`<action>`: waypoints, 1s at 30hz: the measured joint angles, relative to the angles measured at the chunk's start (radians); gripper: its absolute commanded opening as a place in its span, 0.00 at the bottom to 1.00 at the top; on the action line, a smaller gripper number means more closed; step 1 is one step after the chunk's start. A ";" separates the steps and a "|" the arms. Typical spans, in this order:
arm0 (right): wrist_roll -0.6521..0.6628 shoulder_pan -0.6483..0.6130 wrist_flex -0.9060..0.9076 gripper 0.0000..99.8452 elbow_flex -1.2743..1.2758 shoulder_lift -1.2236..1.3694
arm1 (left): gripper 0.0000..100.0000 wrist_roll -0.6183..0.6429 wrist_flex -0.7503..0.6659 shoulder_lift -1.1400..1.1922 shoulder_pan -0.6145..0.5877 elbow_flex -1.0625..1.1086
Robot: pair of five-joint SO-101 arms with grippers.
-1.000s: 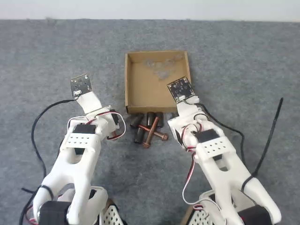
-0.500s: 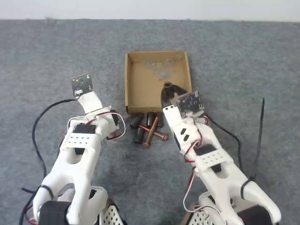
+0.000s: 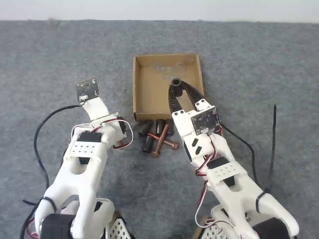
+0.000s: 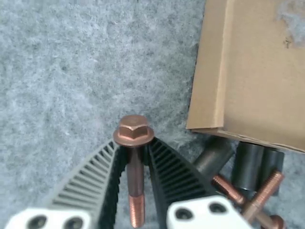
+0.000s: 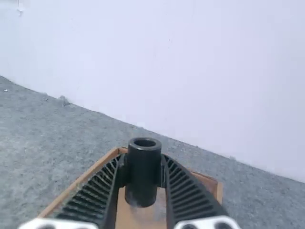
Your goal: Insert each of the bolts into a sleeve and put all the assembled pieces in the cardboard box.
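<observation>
Right pincer (image 3: 177,85) has swung up over the cardboard box (image 3: 142,89), sleeve (image 3: 176,81) clenched upright between its tips. Left pincer (image 4: 135,150) grasps a bolt (image 4: 134,133); loose pile (image 3: 158,137) sits at the box's 6 o'clock.

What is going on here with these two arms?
The left gripper is shut on a bolt over the carpet beside the box. The right gripper is shut on a sleeve, held upright over the box. A pile of more bolts and sleeves lies on the carpet at the box's near wall. The held bolt and sleeve are not yet joined.
</observation>
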 measured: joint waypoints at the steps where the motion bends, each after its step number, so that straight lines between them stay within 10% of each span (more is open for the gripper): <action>1: 0.000 0.000 -0.012 0.01 0.000 0.011 | 0.01 0.000 0.000 0.000 0.000 0.000; 30: 0.000 -0.049 -0.816 0.01 0.213 0.649 | 0.01 0.000 0.000 0.000 0.000 0.000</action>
